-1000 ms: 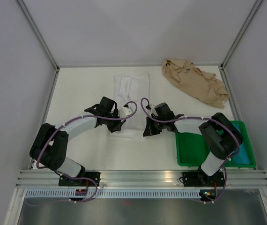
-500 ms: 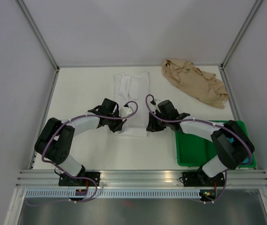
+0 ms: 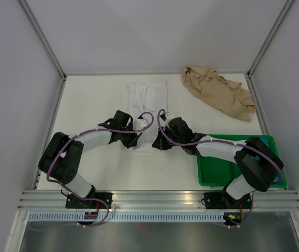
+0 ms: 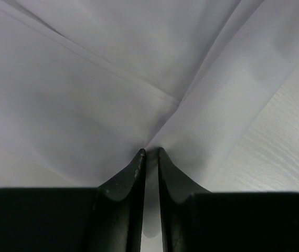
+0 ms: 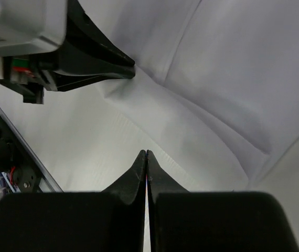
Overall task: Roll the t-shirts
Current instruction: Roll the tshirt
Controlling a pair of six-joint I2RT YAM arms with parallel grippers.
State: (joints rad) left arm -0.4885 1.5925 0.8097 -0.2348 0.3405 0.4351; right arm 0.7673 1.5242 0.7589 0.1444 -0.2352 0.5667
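The white t-shirt (image 3: 147, 97) lies as a long folded strip in the middle of the table, and its cloth fills the left wrist view (image 4: 113, 79). My left gripper (image 3: 133, 142) (image 4: 149, 153) is at its near left corner, shut on a pinch of the cloth, with creases running into the tips. My right gripper (image 3: 158, 144) (image 5: 146, 152) is at the near right edge of the white t-shirt (image 5: 233, 68), jaws pressed together, with no cloth showing between them. The left gripper's fingers (image 5: 119, 69) show opposite. The tan t-shirt (image 3: 217, 93) lies crumpled at the back right.
A green tray (image 3: 216, 169) stands at the near right, under the right arm's elbow. Grey walls with metal posts close the table on three sides. The arms' bases sit on the rail at the near edge.
The right gripper has swung left from beside the shirt to its near right edge. The left arm's elbow has shifted a little, its gripper staying on the near left corner.
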